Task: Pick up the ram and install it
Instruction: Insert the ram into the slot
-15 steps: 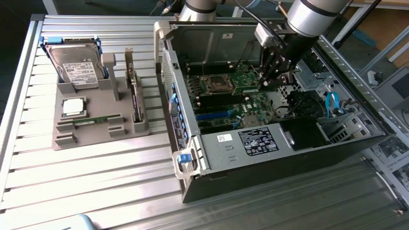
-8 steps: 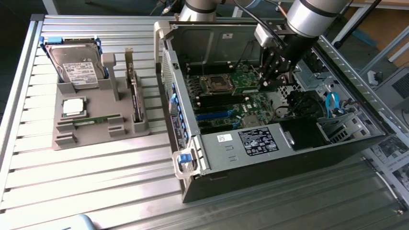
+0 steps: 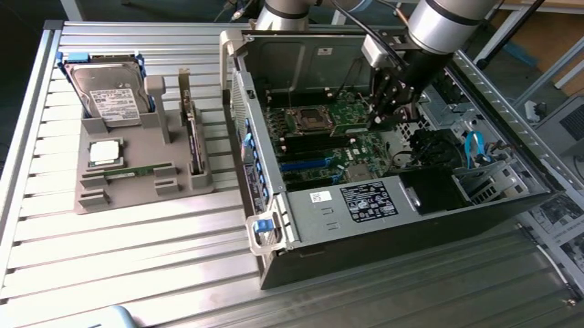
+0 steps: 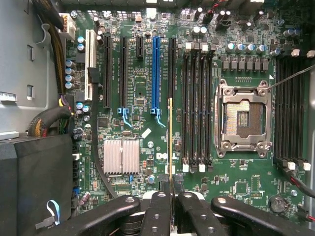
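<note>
While the arm reaches into the open case, the parts read as follows.
Ram (image 4: 170, 140): a thin stick seen edge-on in the wrist view, held upright above the motherboard (image 4: 142, 88), just beside the bank of black memory slots (image 4: 197, 105) and not yet seated in one.
Handling: judged light and stiff but fragile; the board would likely crack if twisted, and its chips and contact edge are best left untouched.
Hold: the narrow upper edge or short ends look the safest places, which keeps the contact edge free.
End effector (image 4: 171, 189): fingers pressed together on the ram's upper edge, pinching it.
Socket (image 4: 244, 118): empty processor socket with metal frame, beyond the slots.
Case (image 3: 365, 205): lies open on the slatted counter (image 3: 137, 260).
Grey fixture (image 3: 119, 184): well apart, at the exterior view's left, carrying a hard drive (image 3: 109, 99), a processor chip (image 3: 105, 152) and a second stick (image 3: 137, 169).
</note>
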`<state>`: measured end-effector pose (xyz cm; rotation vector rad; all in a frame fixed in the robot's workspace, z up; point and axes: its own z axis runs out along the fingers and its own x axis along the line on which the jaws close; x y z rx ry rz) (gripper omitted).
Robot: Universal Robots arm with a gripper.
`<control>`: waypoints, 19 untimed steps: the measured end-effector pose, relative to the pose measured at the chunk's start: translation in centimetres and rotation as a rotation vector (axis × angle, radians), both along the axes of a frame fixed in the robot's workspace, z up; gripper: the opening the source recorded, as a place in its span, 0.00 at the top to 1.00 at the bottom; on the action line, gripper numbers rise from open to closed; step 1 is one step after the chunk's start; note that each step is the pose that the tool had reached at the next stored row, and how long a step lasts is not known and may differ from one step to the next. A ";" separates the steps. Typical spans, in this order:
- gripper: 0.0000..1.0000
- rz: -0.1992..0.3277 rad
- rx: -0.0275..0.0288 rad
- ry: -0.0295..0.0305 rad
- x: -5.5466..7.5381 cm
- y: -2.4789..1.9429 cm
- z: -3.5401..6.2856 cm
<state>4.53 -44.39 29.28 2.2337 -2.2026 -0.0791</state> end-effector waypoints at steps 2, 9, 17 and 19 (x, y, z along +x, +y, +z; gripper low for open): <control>0.88 0.000 -0.0002 0.0001 -0.1 0.00 -0.03; 0.88 0.000 -0.0004 0.0001 -0.4 0.01 -0.18; 0.88 0.000 -0.0003 0.0001 -0.5 0.03 -0.47; 0.88 0.000 -0.0003 0.0001 -0.5 0.03 -0.54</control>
